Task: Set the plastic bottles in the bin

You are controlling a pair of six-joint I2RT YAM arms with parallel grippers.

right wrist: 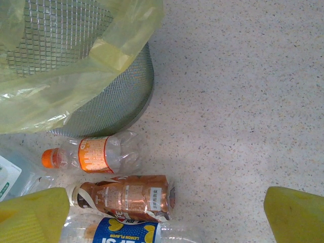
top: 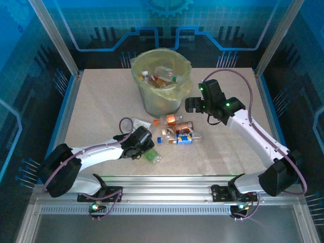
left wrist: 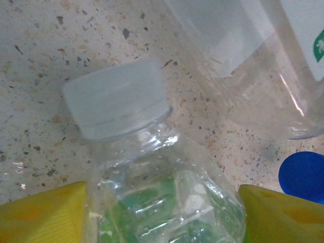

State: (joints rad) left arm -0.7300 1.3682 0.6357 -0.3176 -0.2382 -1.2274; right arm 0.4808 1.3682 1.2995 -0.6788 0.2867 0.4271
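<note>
A crushed clear bottle with a green label [left wrist: 167,202] and a white cap [left wrist: 116,98] lies between my left gripper's [left wrist: 162,212] yellow fingers [left wrist: 43,215], which are closing on both its sides. From above, that gripper [top: 147,148] is low over the same bottle [top: 153,156] at the table's front middle. My right gripper [top: 194,105] hangs open beside the bin [top: 159,104], and its wrist view [right wrist: 167,217] has bottles and bare table between the fingers. The orange-label bottle [right wrist: 96,154], the brown bottle [right wrist: 126,197] and the blue lemon-label bottle [right wrist: 126,232] lie to its left.
The bin's grey mesh wall [right wrist: 109,98] and yellow-green bag [right wrist: 61,91] stand just beyond the bottles; several bottles lie inside [top: 162,76]. A clear white-label bottle [left wrist: 243,61] and a blue cap [left wrist: 304,177] lie close to my left gripper. Table right of the right gripper is bare.
</note>
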